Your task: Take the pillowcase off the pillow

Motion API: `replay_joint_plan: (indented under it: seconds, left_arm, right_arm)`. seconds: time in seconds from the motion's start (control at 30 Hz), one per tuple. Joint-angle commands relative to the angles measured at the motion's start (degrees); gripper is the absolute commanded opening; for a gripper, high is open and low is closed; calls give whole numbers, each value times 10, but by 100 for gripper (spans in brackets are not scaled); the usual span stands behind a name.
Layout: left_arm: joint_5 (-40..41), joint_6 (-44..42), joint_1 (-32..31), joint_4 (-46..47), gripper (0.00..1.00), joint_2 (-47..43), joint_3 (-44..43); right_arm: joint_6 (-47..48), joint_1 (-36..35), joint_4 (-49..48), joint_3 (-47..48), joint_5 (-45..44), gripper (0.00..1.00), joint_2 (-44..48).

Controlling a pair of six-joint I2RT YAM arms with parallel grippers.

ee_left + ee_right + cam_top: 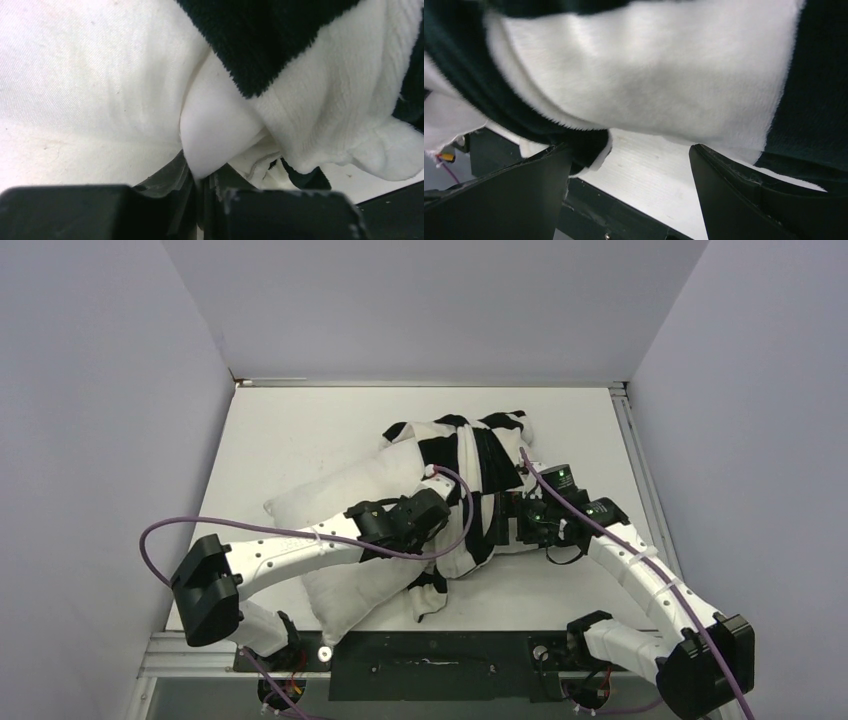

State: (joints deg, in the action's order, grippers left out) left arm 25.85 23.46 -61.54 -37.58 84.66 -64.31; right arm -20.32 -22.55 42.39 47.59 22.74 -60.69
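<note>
The plain white pillow (340, 490) lies slantwise on the table, its left half bare. The black-and-white checkered pillowcase (470, 445) is bunched over its right half. My left gripper (438, 510) sits at the pillowcase's open edge. In the left wrist view it (202, 176) is shut on a smooth white fold of the pillow (215, 130), with the fluffy pillowcase (310, 100) beside it. My right gripper (512, 522) is at the pillowcase's near side. In the right wrist view it (629, 150) is open, its jaws wide apart just under the pillowcase (649, 75), holding nothing.
The white table (300, 430) is walled at the left, back and right. A black strip (430, 660) runs along its near edge and shows below the right gripper (624, 210). Purple cables loop from both arms.
</note>
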Motion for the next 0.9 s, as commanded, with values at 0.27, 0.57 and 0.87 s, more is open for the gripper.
replay_joint_plan:
  seconds: [0.27, 0.57, 0.87]
  left_arm:
    - [-76, 4, 35, 28, 0, -65, 3]
    - [-89, -4, 75, 21, 0, -105, 9]
    - [-80, -18, 144, -6, 0, -174, 44]
  right_arm:
    - [-82, -3, -196, -72, -64, 95, -68]
    - [-88, -3, -253, -37, -71, 40, -137]
    - [-54, 16, -211, 50, -108, 5, -167]
